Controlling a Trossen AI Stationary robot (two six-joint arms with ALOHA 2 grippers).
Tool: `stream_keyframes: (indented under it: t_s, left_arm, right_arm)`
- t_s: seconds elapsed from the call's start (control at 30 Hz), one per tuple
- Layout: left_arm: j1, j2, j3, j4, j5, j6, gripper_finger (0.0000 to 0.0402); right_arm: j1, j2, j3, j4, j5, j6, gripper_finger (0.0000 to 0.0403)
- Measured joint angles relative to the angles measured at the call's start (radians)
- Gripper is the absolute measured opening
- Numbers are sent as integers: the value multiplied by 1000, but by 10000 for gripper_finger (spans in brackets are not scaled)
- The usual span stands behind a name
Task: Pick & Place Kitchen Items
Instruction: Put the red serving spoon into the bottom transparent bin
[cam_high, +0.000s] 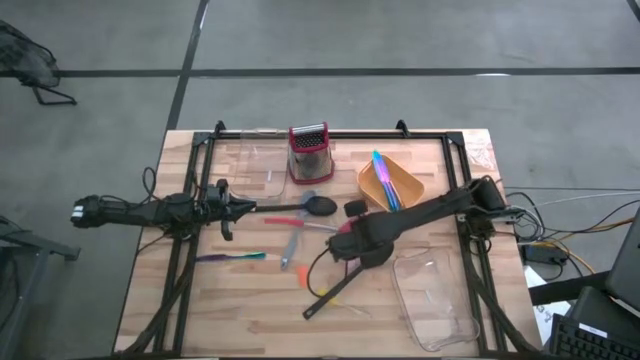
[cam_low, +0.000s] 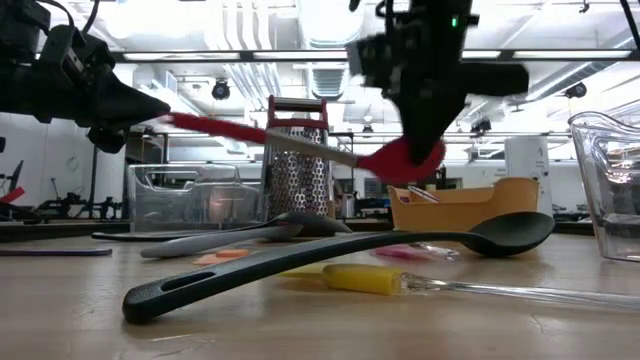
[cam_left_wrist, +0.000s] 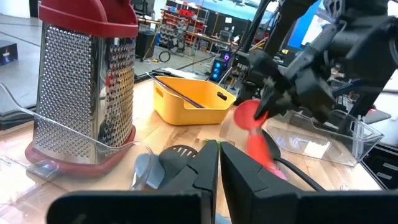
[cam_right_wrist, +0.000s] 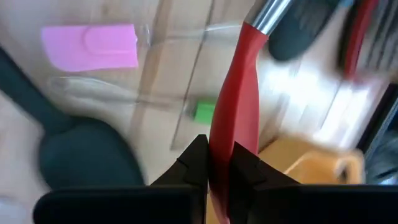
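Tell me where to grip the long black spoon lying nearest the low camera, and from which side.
Take the black spoon by the middle of its handle, coming straight down with the fingers across it. It lies flat on the table, handle slim and uncovered, while its bowl end sits under the right arm.

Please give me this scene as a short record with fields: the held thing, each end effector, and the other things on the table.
held thing: red utensil, lifted above the table
right end effector: shut on the red utensil, over mid table
left end effector: at the table's left side, fingers near together, holding nothing
grater: upright at the far edge
orange tray: right of the grater, utensils inside
black spoon: lying flat on the table
clear bin: near right corner
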Motion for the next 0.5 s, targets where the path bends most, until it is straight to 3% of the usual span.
stream_keyframes:
  t_s: [0.27, 0.5]
  left_arm:
    - [0, 0, 0, -1, 0, 0, 23]
    - [0, 1, 0, -1, 0, 0, 21]
  right_arm:
    - [44, -108, 39, -165, -139, 545, 21]
    - [197, -229, 39, -180, -124, 921, 22]
